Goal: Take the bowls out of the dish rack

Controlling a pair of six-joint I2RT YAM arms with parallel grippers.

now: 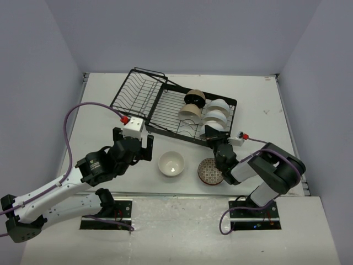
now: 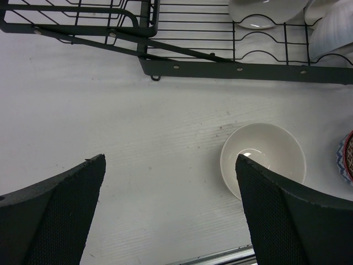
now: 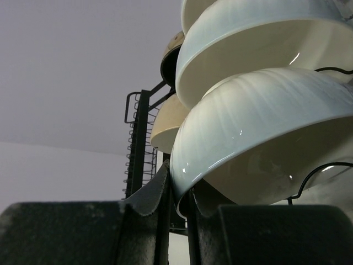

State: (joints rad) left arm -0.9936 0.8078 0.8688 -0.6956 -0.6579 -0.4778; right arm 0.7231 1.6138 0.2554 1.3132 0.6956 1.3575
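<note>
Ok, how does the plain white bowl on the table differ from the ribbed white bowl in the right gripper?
The plain white bowl sits upright on the table, untouched; the ribbed white bowl stands on edge in the black wire dish rack, rim pinched by the right gripper. One is smooth, the other fluted. Both are glossy, round.
</note>
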